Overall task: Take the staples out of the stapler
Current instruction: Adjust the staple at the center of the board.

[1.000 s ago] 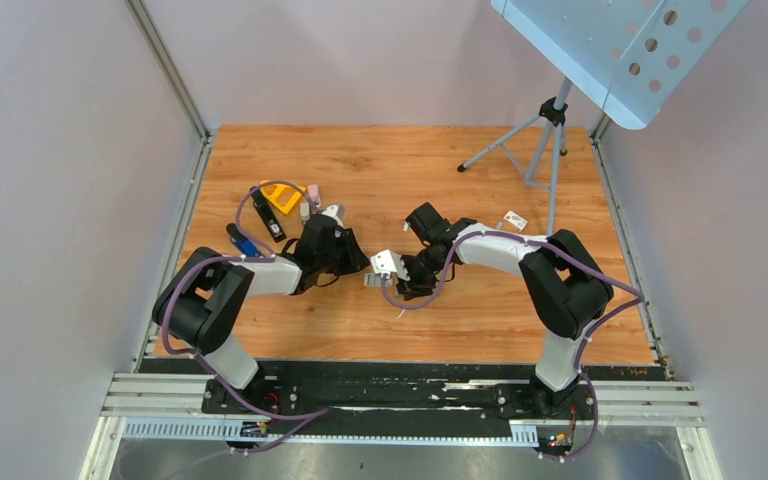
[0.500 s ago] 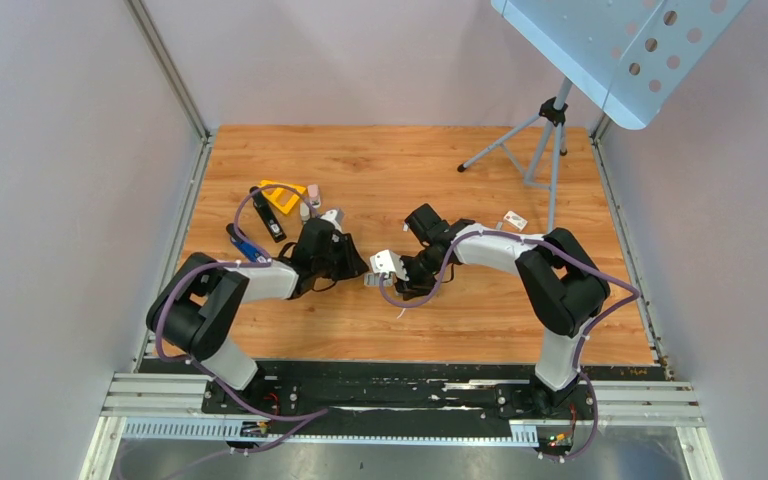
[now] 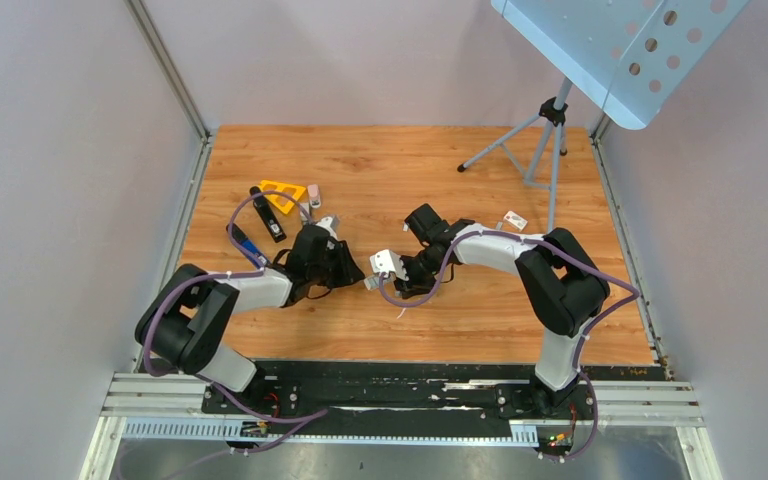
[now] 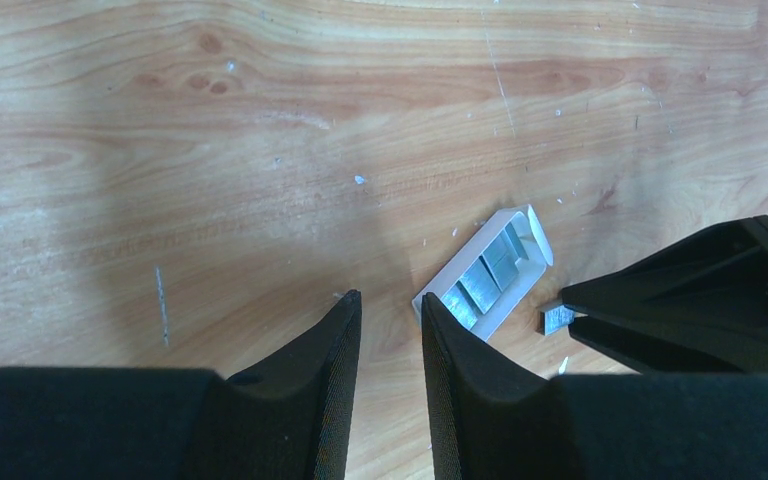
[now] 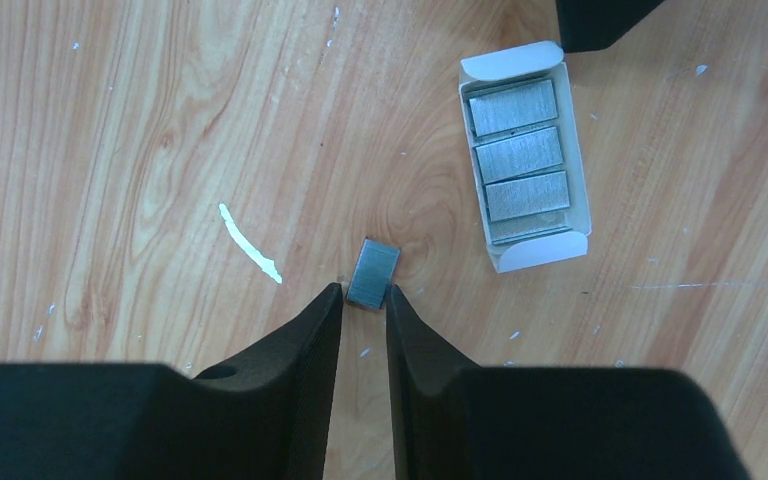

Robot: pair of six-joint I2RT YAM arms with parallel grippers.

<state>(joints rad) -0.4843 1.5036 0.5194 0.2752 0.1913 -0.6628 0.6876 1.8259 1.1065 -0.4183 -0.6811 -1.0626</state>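
A small grey block of staples [image 5: 372,272] lies on the wooden table, its near end pinched between the tips of my right gripper [image 5: 365,290]. Just beyond it is an open white box [image 5: 525,155] holding three more staple blocks. My left gripper [image 4: 390,298] hovers low beside that box [image 4: 487,272], jaws a narrow gap apart with only bare wood between them. From above, the two grippers [image 3: 345,268] [image 3: 375,283] face each other at mid-table. A black bar [image 3: 268,215] at the far left looks like the stapler, away from both grippers.
A yellow piece [image 3: 283,192], small pink items [image 3: 313,192] and a blue object [image 3: 243,243] lie around the black bar. A white paper scrap [image 5: 250,243] lies in front of the staples. A tripod stand [image 3: 550,130] is at the back right, a small tag [image 3: 515,220] near it.
My right gripper's jaws have narrowed onto the staple block. The left arm has drawn back a little to the left and nearer; its jaws hardly changed.
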